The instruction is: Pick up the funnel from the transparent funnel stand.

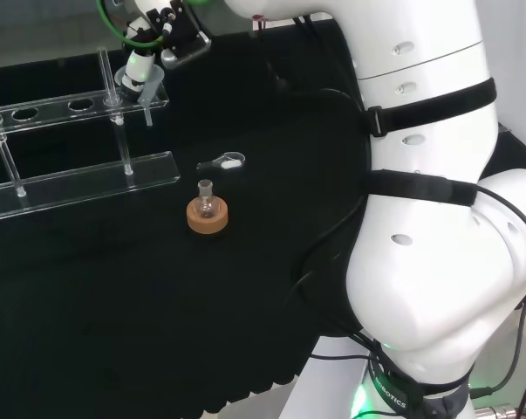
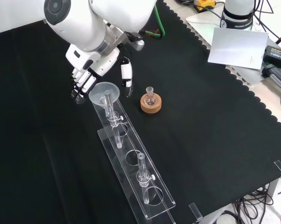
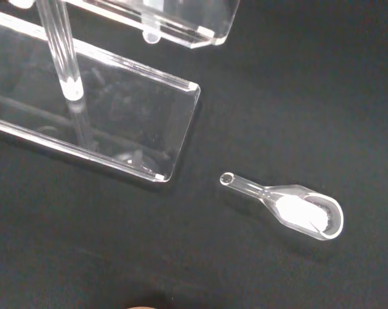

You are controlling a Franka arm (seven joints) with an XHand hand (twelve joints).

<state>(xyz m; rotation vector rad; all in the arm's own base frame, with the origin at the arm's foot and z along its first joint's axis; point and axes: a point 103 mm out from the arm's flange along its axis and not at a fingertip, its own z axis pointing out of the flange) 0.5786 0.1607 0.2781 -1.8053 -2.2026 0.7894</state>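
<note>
A clear funnel [image 2: 104, 94] sits in the end hole of the transparent funnel stand [image 2: 133, 161], its stem hanging down through the upper tier. The black and white hand [image 2: 90, 60] hovers just behind and above it, open. Its fingers [image 2: 81, 82] hang to the left of the funnel's rim and the thumb [image 2: 126, 73] to the right, with gaps on both sides in the front view. From the head view the funnel [image 1: 143, 87] is at the right end of the stand [image 1: 79, 179], right under the hand [image 1: 143, 59]. The wrist view looks down on the stand's base plate [image 3: 132, 122].
A small round flask on a cork ring [image 2: 151, 101] stands right of the funnel in the front view, and is also visible in the head view [image 1: 208, 213]. A glass scoop with white powder [image 3: 296, 209] lies on the cloth near the stand's end. Papers and cables lie at the bench's far right.
</note>
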